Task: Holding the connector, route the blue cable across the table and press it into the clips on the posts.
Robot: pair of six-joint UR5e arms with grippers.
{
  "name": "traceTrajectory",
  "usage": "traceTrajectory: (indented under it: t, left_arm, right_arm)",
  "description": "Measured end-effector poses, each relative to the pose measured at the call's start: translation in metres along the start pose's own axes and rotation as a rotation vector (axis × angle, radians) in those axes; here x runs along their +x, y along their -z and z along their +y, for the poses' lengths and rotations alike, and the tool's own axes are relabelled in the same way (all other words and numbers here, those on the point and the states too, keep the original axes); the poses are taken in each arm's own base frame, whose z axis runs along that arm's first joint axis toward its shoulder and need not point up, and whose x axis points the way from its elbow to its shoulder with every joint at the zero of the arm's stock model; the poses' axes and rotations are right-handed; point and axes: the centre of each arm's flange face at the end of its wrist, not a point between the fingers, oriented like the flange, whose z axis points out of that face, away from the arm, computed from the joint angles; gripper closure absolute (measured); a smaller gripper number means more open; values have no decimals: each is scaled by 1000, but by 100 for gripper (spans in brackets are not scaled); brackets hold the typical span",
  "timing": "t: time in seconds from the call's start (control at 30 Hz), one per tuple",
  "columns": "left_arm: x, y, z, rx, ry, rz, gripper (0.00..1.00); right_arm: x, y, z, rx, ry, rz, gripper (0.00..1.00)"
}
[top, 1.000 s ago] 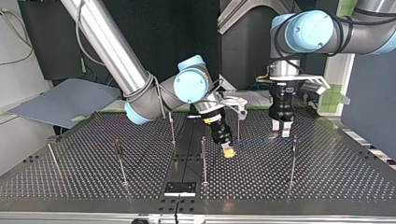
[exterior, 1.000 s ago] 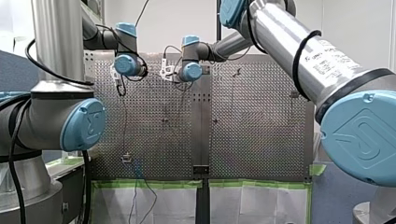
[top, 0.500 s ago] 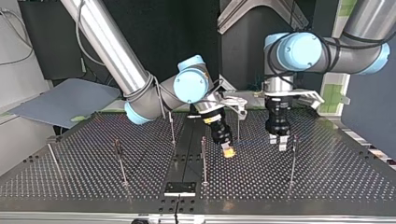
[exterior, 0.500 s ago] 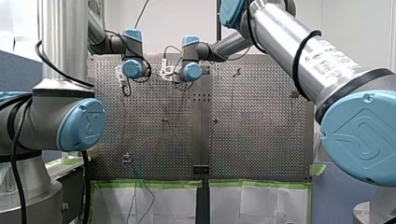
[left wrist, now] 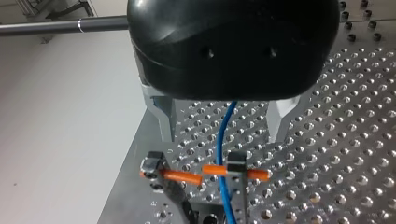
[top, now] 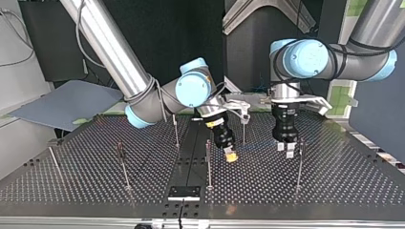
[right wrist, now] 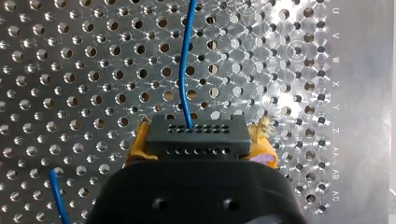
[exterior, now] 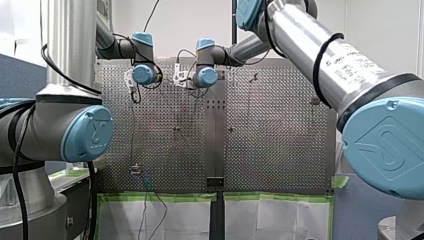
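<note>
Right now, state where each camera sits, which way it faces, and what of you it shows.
Front view: behind, above my shoulders, looking over the perforated table; my left arm at its left, my right arm at its right.
Top view: across the table, facing me; both arms enter from above, side by side.
Left wrist view: on my left wrist, past my left gripper to the blue cable and a clip.
Right wrist view: on my right wrist; my right gripper holds the connector.
Both wrist views share the blue cable.
</note>
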Motion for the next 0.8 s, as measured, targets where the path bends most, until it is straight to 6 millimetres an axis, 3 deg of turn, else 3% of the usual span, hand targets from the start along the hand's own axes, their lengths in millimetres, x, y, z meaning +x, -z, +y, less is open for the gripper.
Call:
traceTrajectory:
  t: [0.03,0.07,0.13,0.17,0.23,0.6,0.8]
  left_arm:
    - [0,0,0,3,2,0,59]
    - [0,0,-1,5,3,1,59]
    - [0,0,-1,7,5,1,91]
    - [0,0,-1,6,5,2,91]
    - [0,0,0,3,5,3,100]
    - [5,7,4,-54,-35,46,100]
    - [17,18,4,-57,-61,102,100]
  right_arm:
    - [0,0,0,-1,0,-1,100]
    - [0,0,1,-1,1,-1,100]
    - [-1,0,1,-1,1,-2,100]
    - [-1,0,1,-2,1,-2,100]
    - [-1,0,2,-3,1,-3,100]
    - [-10,2,6,-8,4,-25,100]
    - [-21,5,8,-12,7,-50,100]
